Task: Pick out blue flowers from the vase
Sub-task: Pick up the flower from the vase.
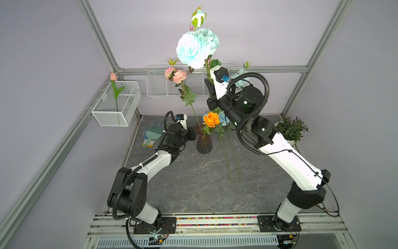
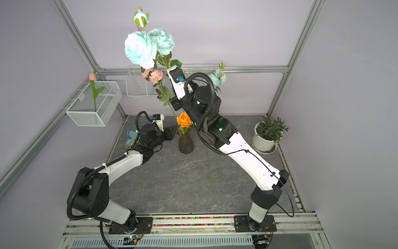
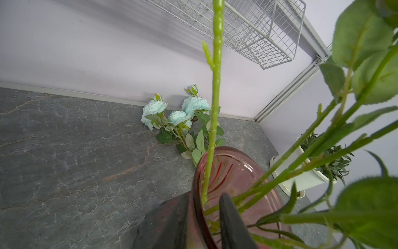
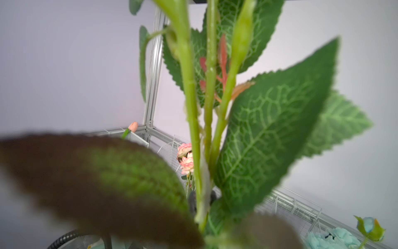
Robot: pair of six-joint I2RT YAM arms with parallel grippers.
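Ruffled pale-aqua blue flowers [image 1: 193,48] aloft, stem pinched in right gripper [image 1: 207,85]; left gripper [image 1: 192,134] clamped on ribbed dark-purple glass vase [image 1: 204,144] rim.

Tally time: one vase [image 1: 204,142], one orange rose [image 1: 211,119], two pink carnations [image 1: 174,74]. The blue flowers [image 1: 193,48]: two big open heads and one bud [image 1: 198,17] raised high, two more long stems [image 1: 225,159] lying flat with three heads and two buds, and one more blue cluster [image 2: 216,78] half hidden behind an arm. Mesh basket [image 1: 112,120], wire basket [image 1: 159,90], that's two. One tulip [image 1: 113,76], one potted plant [image 1: 290,129], two robot arms [image 1: 150,163].
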